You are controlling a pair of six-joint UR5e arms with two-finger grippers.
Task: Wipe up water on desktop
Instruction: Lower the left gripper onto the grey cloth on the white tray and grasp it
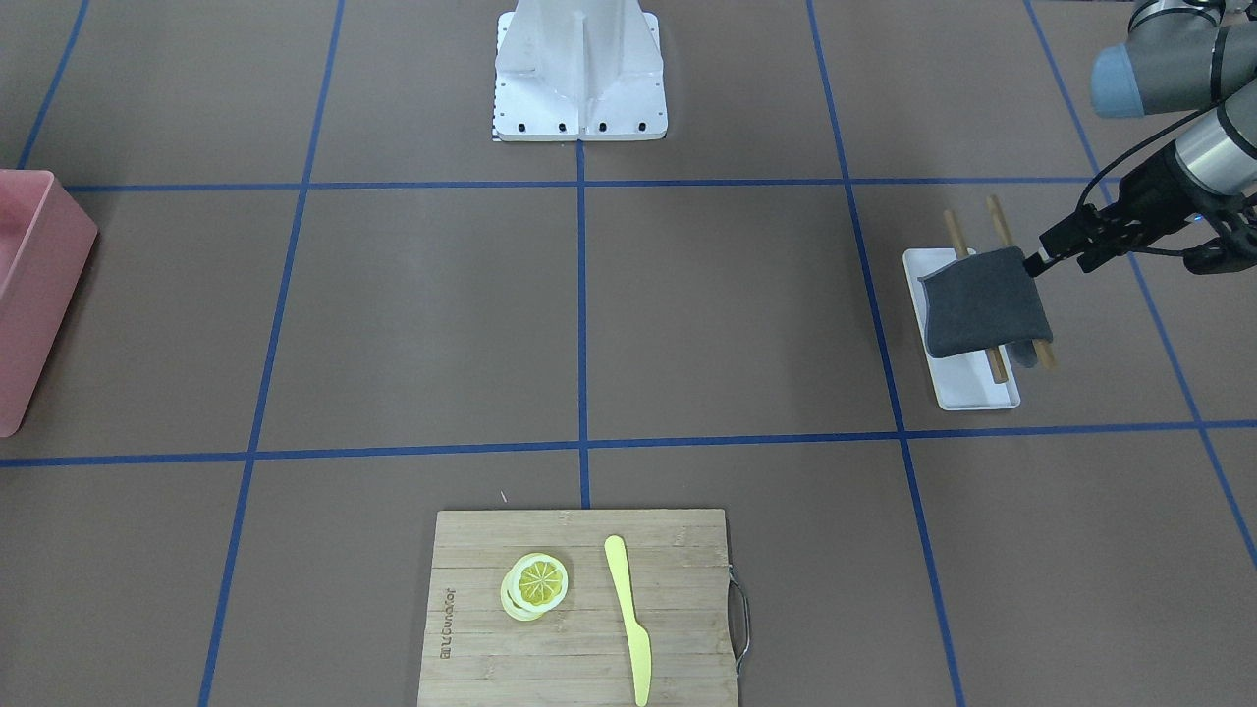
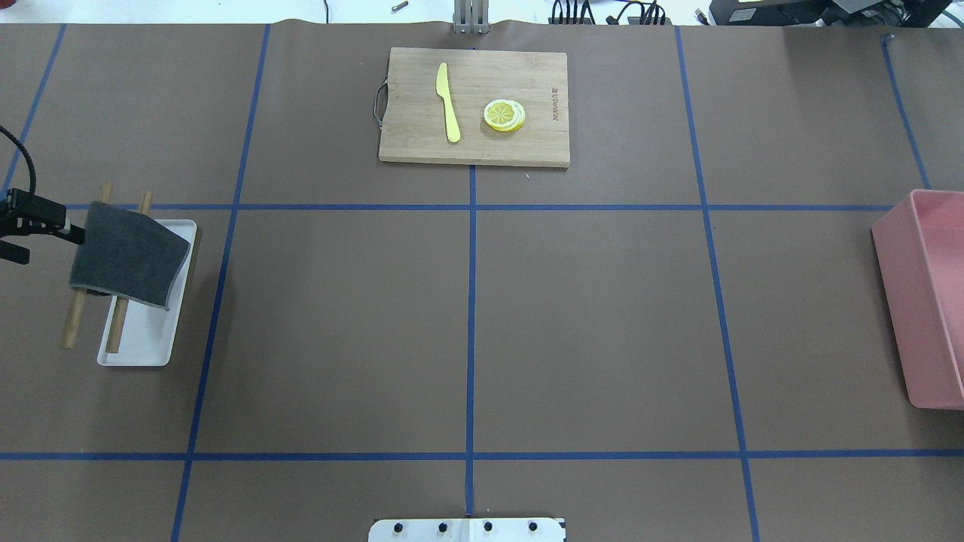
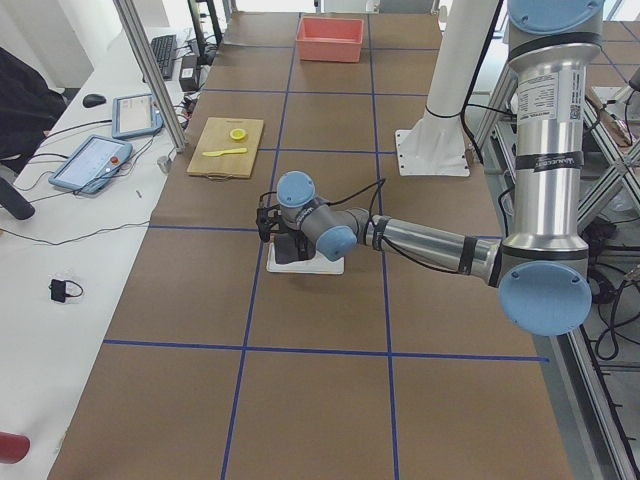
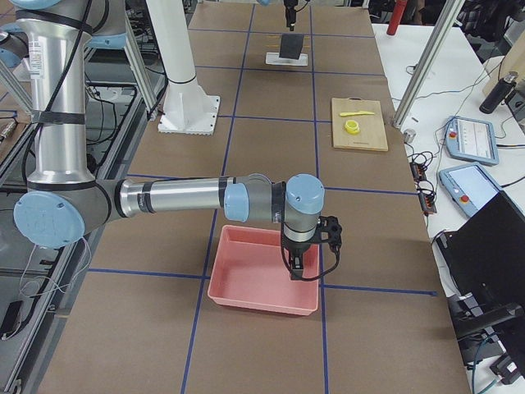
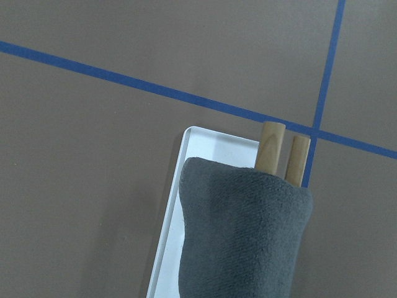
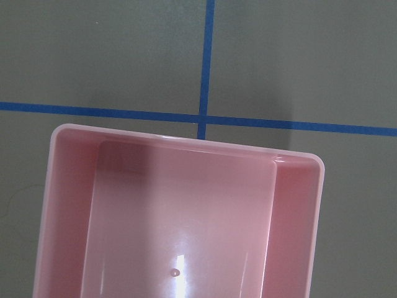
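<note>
The desktop (image 2: pixel 587 324) is a brown tabletop with blue tape lines; I can make out no water on it. My left gripper (image 1: pixel 1036 260) is open at the edge of a grey cloth (image 1: pixel 982 299) at the table's left end. The cloth (image 2: pixel 128 256) is just above a white tray (image 2: pixel 143 350), draped over two wooden sticks (image 2: pixel 71 324). The left wrist view shows the cloth (image 5: pixel 242 236) over the tray (image 5: pixel 205 149). My right gripper (image 4: pixel 297 271) hangs over a pink bin (image 4: pixel 262 283); I cannot tell whether it is open or shut.
A bamboo cutting board (image 2: pixel 422 143) at the far middle carries a yellow knife (image 2: pixel 448 102) and lemon slices (image 2: pixel 504 115). The pink bin (image 2: pixel 930 301) stands at the right end. The robot's white base plate (image 1: pixel 579 108) is at the near middle edge.
</note>
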